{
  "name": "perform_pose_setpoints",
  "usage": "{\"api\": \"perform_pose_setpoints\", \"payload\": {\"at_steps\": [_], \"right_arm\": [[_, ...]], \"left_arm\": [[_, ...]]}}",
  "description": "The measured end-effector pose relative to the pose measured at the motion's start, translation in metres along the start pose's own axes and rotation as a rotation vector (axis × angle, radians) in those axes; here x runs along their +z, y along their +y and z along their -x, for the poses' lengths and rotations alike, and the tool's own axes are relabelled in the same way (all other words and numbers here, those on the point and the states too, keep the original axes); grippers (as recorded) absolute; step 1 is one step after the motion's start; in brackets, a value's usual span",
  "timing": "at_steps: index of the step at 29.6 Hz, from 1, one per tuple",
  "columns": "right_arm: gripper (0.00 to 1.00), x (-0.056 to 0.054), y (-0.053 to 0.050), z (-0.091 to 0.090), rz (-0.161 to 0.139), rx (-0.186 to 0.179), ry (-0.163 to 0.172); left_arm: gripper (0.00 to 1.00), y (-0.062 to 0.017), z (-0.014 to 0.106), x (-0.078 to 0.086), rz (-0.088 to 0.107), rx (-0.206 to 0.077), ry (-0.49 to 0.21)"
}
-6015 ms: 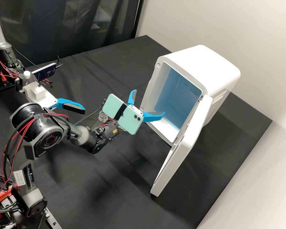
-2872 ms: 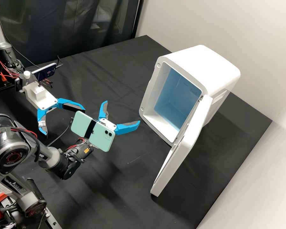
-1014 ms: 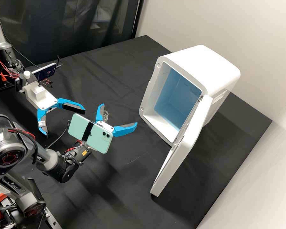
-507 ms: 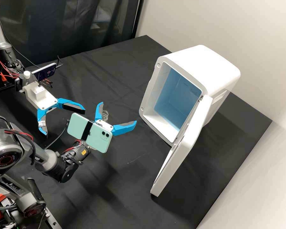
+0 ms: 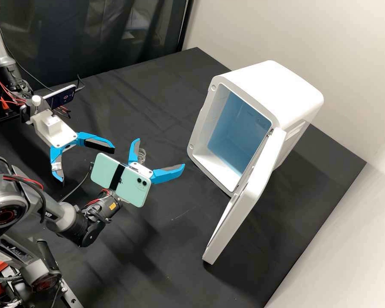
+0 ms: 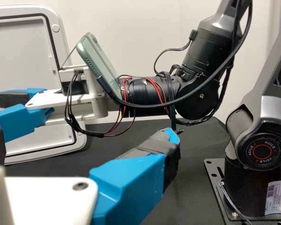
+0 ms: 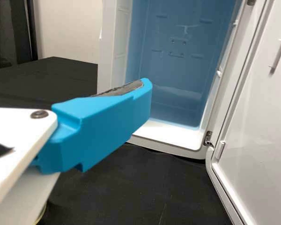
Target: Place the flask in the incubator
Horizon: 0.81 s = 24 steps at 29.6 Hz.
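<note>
The incubator (image 5: 261, 98) stands open. The right gripper (image 5: 158, 155) is held level well above the table before it, jaws wide; the left gripper (image 5: 84, 162) is spread too. The flask (image 5: 142, 151) peeks out between the right gripper's fingers, apparently ungripped. Grasping and placing remain.

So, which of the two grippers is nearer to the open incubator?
The right gripper, the one with the mint-green phone mounted behind its fingers. It faces the incubator, while the left gripper sits farther from it.
</note>
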Motion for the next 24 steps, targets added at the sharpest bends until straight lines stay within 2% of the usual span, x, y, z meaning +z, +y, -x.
{"api": "perform_pose_setpoints", "payload": {"at_steps": [5,16,24], "right_arm": [[1.00,-0.0048,-0.0041,-0.0010,-0.004,-0.022,0.026],[1.00,-0.0041,-0.0065,0.0014,-0.008,-0.030,0.019],[1.00,-0.0062,-0.0062,0.0033,-0.006,-0.026,0.029]], "left_arm": [[1.00,0.0000,0.0000,0.0000,0.000,0.000,0.000],[1.00,0.0000,0.0000,0.0000,0.000,0.000,0.000],[1.00,0.0000,0.0000,0.0000,0.000,0.000,0.000]]}}
